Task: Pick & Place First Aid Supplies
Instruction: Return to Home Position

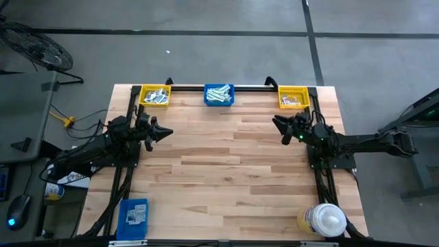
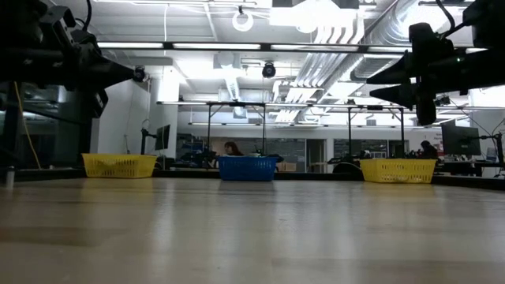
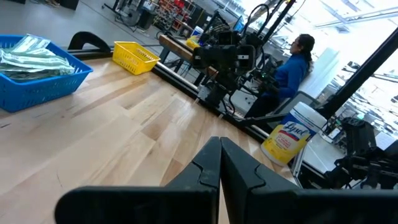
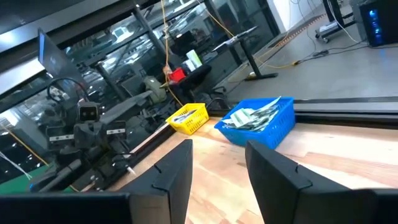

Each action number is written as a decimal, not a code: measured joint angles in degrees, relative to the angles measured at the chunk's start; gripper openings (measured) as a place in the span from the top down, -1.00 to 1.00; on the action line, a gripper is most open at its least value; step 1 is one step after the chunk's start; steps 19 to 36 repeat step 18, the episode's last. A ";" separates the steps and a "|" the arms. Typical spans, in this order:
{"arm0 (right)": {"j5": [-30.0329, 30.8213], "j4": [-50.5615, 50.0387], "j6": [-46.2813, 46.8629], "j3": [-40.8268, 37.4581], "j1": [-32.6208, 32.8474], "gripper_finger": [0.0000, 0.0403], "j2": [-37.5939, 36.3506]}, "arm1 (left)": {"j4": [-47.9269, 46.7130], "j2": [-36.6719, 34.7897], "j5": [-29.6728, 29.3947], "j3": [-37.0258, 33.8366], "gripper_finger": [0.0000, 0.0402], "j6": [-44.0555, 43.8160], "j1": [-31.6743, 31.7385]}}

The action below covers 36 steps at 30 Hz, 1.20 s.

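A wooden table (image 1: 226, 165) carries a blue bin (image 1: 219, 100) at the middle of its far edge, heaped with pale green-and-white first aid packets (image 1: 218, 91). A left yellow bin (image 1: 154, 101) and a right yellow bin (image 1: 293, 91) flank the blue bin, each also holding packets. The left gripper (image 1: 167, 132) hovers nearer than and left of the blue bin, fingers pressed together and empty, while the right gripper (image 1: 279, 129) hovers nearer than and right of it, fingers parted around nothing.

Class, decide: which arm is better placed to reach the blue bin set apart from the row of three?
Probably left. The blue bin lies on that arm's side; the left gripper is nearer it than the right gripper, across the table.
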 joint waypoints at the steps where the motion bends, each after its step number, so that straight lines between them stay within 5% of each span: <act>1: 0.05 -0.01 0.00 0.00 0.00 0.29 0.00 | 0.00 0.00 0.01 0.00 1.00 0.00 0.00; 36: -1.40 -0.02 0.00 0.00 0.00 0.28 0.02 | 0.00 0.00 0.03 0.02 1.00 0.00 0.00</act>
